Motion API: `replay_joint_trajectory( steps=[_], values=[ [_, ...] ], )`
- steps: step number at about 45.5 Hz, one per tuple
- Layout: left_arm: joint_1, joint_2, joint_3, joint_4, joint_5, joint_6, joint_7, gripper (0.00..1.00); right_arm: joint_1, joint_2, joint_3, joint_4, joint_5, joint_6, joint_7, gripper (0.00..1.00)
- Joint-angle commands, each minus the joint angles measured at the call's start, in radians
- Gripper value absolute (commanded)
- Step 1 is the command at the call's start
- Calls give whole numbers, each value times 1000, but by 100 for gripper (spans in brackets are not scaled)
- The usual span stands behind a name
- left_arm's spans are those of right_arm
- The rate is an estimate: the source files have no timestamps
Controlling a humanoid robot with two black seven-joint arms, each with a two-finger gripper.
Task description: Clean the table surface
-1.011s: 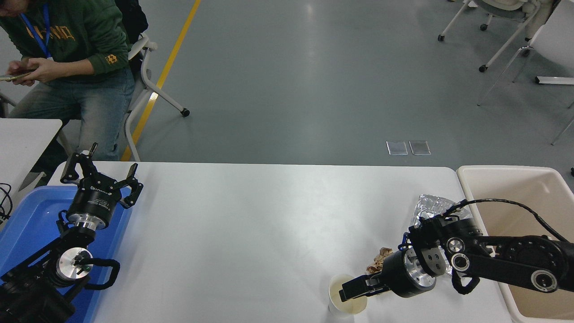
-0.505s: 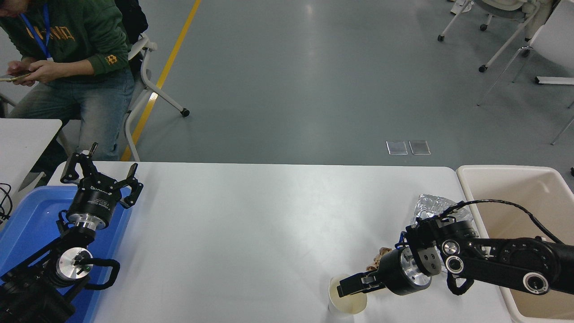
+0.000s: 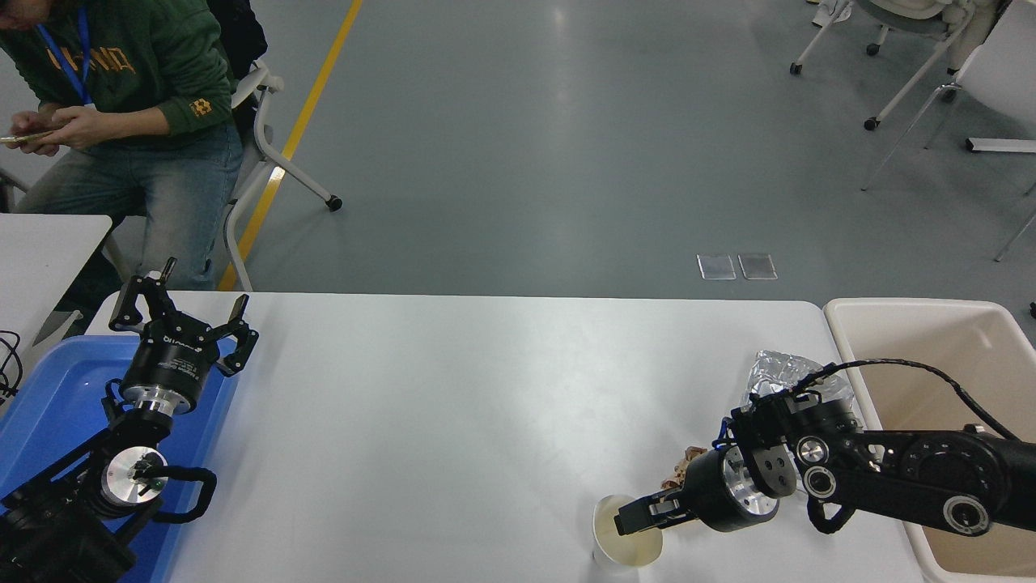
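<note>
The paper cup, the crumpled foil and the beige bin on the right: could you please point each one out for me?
paper cup (image 3: 627, 544), head view, on the inner wall of its open mouth.
crumpled foil (image 3: 773, 371), head view, on its shiny upper part.
beige bin (image 3: 906, 306), head view, on its far rim.

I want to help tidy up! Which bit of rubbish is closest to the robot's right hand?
The paper cup; the right gripper is at its rim.

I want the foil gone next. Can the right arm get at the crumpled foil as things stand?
Probably yes. The foil lies just beyond the right gripper, which is at the paper cup, and only the crumpled brown paper lies between them, though the arm would need to pull back.
</note>
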Motion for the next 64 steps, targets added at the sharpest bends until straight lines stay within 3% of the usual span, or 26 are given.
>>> replay_joint_trajectory(
  steps=[1,5,25,42,64],
  values=[
    [0,0,0,0,0,0,0,99,-4,-6,-5,3,-44,4,21,19],
    [0,0,0,0,0,0,0,99,-1,-8,-6,3,-48,9,61,0],
    [0,0,0,0,0,0,0,99,10,-26,-5,8,-91,7,125,0],
    [0,0,0,0,0,0,0,99,54,-54,3,28,-87,9,125,0],
    [0,0,0,0,0,0,0,99,220,-284,95,155,-55,147,125,0]
  ],
)
